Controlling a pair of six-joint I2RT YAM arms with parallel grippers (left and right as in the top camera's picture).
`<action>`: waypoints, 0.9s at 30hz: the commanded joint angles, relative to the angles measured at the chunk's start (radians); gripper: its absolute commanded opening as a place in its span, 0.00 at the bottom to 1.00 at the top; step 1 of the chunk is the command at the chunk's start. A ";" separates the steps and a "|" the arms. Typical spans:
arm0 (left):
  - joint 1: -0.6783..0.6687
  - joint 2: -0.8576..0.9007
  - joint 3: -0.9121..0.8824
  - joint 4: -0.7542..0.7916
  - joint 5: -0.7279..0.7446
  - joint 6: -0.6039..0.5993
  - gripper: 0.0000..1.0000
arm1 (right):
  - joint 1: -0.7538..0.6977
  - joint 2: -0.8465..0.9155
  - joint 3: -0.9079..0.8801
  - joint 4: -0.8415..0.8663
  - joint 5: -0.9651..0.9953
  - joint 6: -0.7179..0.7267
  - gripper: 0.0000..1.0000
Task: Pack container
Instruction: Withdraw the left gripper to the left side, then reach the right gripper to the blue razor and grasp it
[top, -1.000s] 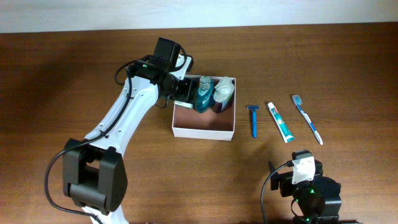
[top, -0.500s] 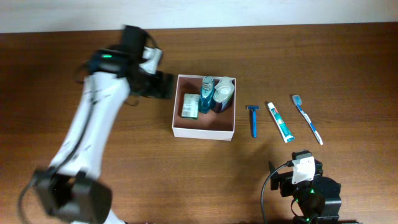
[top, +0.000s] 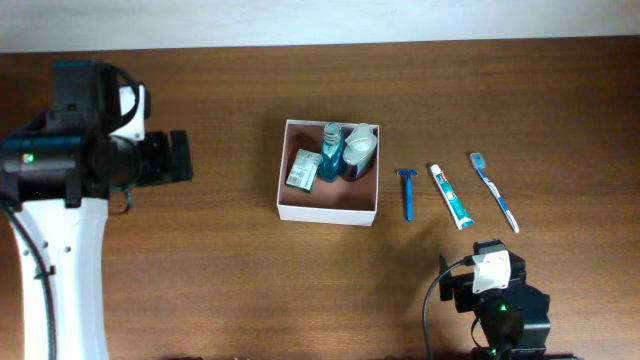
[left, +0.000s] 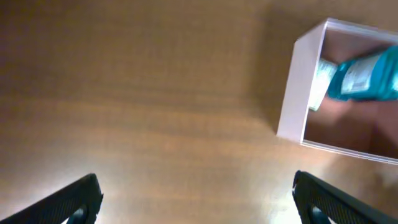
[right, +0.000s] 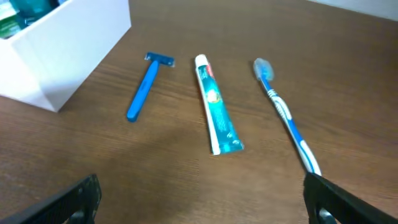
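Sitting mid-tabletop, a bit toward the far edge, the container (top: 327, 213) already holds a green-white soap packet (top: 303, 168), a blue mouthwash bottle (top: 331, 150) and a white-grey item (top: 360, 148) I can't ID. The last two crowd its far wall, the packet lies nearer, by the left wall; the near strip of its floor is bare. Left to pack, by my read: razor (top: 407, 192), toothpaste tube (top: 451, 196) and toothbrush (top: 494, 191), in a row off the container's right wall, toward the right edge.

Key relation: right tool (right: 202, 202) hangs by the near edge, right of centre, w/ all three loose items ahead of it and the container ahead-left. Left tool (top: 183, 158) is out by the left edge, well apart from the container, w/ the container btwn it and the loose items. So the right arm is nearer, prob. the one to pick. Razor & tube lie w/ long axes approx far-to-near. Toothbrush slants, head toward the far edge, handle toward the near right corner. Razor sits closest to the container, so likely first.

Both tools: fingers spread wide, nothing btwn them.

Hard to see: left wrist view is blurred and cuts the container off at the frame's right side. Right wrist view shows only the container's near right corner. Print on packet & tube unreadable.
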 joint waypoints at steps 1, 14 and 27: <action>0.005 -0.016 0.010 -0.043 -0.015 0.008 0.99 | -0.007 -0.006 -0.005 0.052 -0.089 0.064 0.99; 0.005 -0.015 0.010 -0.044 -0.015 0.008 0.99 | -0.006 0.045 0.109 0.127 -0.440 0.573 0.99; 0.005 -0.015 0.010 -0.044 -0.015 0.008 0.99 | -0.006 0.802 0.793 -0.267 -0.245 0.314 0.99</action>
